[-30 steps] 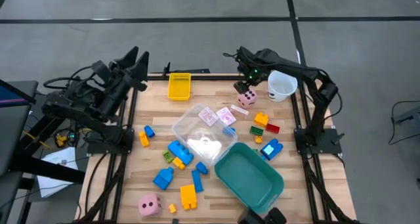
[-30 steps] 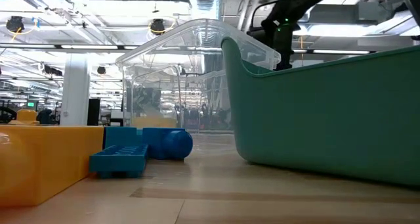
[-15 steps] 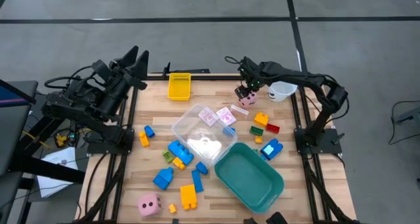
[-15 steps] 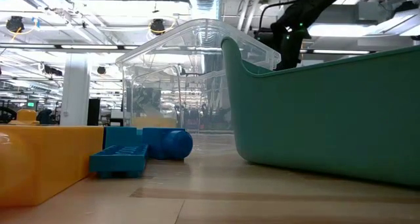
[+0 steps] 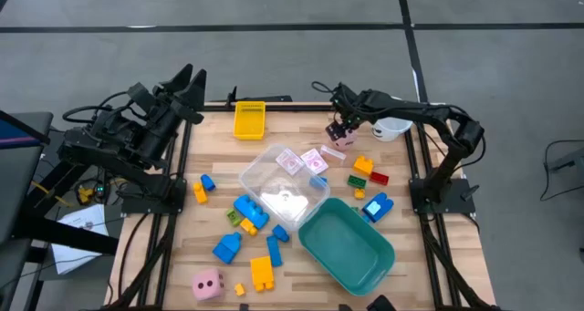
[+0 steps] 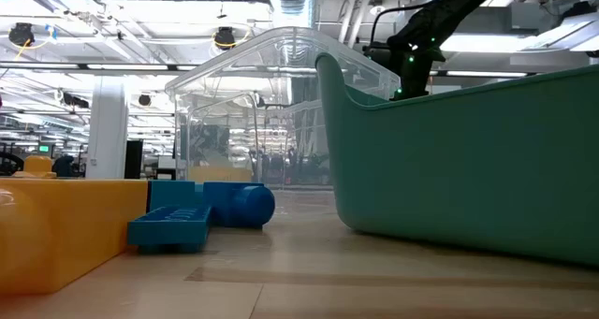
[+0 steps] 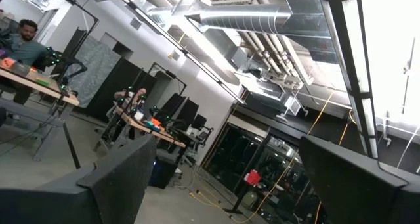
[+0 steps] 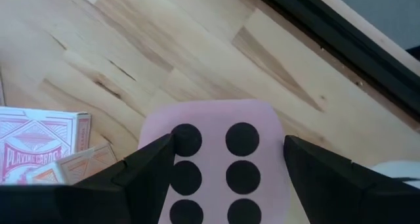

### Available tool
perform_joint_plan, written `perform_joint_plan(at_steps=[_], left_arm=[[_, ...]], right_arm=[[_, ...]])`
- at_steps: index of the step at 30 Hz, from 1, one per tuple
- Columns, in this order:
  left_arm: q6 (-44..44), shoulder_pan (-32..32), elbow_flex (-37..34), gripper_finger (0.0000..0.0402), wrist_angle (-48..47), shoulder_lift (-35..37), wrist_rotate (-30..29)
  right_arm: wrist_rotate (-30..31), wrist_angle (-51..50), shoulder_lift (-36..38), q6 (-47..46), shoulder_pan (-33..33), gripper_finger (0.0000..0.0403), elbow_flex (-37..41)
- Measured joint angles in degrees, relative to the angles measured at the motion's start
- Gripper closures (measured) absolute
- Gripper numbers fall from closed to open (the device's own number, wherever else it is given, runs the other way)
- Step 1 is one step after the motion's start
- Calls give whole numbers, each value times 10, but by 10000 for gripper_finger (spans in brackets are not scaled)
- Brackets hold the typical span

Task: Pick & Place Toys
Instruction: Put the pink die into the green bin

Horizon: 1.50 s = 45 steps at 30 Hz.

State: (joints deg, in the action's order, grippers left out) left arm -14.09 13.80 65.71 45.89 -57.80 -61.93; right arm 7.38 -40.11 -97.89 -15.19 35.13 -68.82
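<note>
at the far right corner of the worktop [image 5: 219, 156], the right gripper [image 5: 341, 127] is reaching down over a pink die [image 8: 216, 159], its jaws standing to either side of the die's six-dot face in the right wrist view; whether the fingers [image 8: 152, 171] are actually pressing on it is hard to make out there, and in the high view the arm is covering most of that die. the white cup [image 5: 394, 127] just beside it is partly hidden behind the arm. two pink-white cards [image 8: 36, 145] are lying near the die, one cut off at the picture's edge.

in the low view the teal tub [image 6: 468, 160] and a clear box [image 6: 271, 123] are blocking most of the worktop, so only a yellow brick [image 6: 56, 225] and a blue brick [image 6: 201, 211] are showing up close, with part of the right arm above the tub's rim.

the left gripper [image 5: 187, 83] is waiting off the far left corner of the worktop, jaws spread wide, its wrist camera looking only into the room, where a person is sitting at a distant desk.

from above, the clear box is standing upright in the middle with cards by it. bricks in blue, yellow, orange, red and green are lying scattered around it, a second pink die [image 5: 207, 284] is sitting near the front left edge, and a yellow tray [image 5: 249, 119] is sitting at the far edge.
</note>
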Motion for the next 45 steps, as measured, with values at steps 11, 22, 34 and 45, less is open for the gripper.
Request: perform_joint_plan(at_steps=[11,22,34,45], left_arm=[[0,0,0,27,0,0,0],[0,0,0,27,0,0,0],[0,0,0,27,0,0,0],[0,0,0,27,-6,0,0]], right_arm=[[-5,-6,38,7,-3,126,3],[-115,-3,105,-14,12,126,2],[-173,-21,133,-53,22,126,2],[-329,-26,144,-58,-28,126,1]])
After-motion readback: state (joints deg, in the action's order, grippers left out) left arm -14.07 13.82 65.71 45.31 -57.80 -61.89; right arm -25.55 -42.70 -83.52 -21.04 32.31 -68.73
